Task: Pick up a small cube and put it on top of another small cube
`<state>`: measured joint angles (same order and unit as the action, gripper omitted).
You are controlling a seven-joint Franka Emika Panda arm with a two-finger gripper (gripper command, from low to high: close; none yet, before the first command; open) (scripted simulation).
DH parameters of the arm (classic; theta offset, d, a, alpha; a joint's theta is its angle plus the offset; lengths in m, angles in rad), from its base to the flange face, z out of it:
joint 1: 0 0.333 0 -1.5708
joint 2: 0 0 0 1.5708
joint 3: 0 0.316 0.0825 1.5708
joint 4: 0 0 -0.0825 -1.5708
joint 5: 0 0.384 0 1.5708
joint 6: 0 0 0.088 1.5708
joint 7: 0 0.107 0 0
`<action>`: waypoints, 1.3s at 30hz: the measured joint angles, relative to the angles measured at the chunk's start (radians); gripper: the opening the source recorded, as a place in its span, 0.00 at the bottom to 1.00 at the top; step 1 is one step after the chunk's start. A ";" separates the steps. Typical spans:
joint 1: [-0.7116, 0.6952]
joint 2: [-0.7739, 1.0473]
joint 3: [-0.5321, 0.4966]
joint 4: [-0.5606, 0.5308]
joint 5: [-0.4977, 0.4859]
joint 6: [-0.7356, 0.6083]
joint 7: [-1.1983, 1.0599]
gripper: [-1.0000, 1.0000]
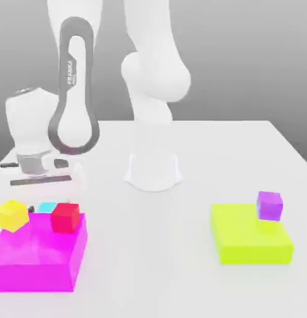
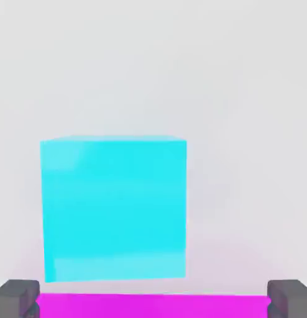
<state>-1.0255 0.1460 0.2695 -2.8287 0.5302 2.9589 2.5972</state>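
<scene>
The small cyan cube [image 1: 47, 207] rests on the white table, just behind the magenta block [image 1: 38, 261]. My gripper [image 1: 41, 181] hangs above it, a little apart. In the hand view the cyan cube [image 2: 112, 208] is large, and the two dark fingertips [image 2: 17, 299] stand wide at the frame's corners with nothing between them, so my gripper [image 2: 153, 301] is open. A red cube [image 1: 65, 217] and a yellow cube [image 1: 12, 215] sit on top of the magenta block.
A purple cube [image 1: 269, 205] sits on a lime block [image 1: 250, 241] at the exterior view's right. The arm's white base [image 1: 153, 171] stands at the table's middle back. The magenta block's edge [image 2: 153, 307] lies close to the cyan cube.
</scene>
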 joint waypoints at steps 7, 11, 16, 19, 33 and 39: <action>0.039 0.065 -0.051 0.003 -0.050 0.058 0.034 0.50; 0.106 0.095 -0.130 0.001 -0.106 0.094 0.075 0.50; 0.241 0.123 -0.281 -0.002 -0.179 0.135 0.131 0.00; 0.241 0.123 -0.281 -0.002 -0.179 0.136 0.131 0.00; 0.071 0.065 -0.076 0.006 -0.019 0.057 0.011 0.00; 0.047 0.009 -0.041 0.004 0.026 0.006 -0.019 0.00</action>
<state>-0.9783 0.1552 0.2282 -2.8251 0.5558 2.9646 2.5782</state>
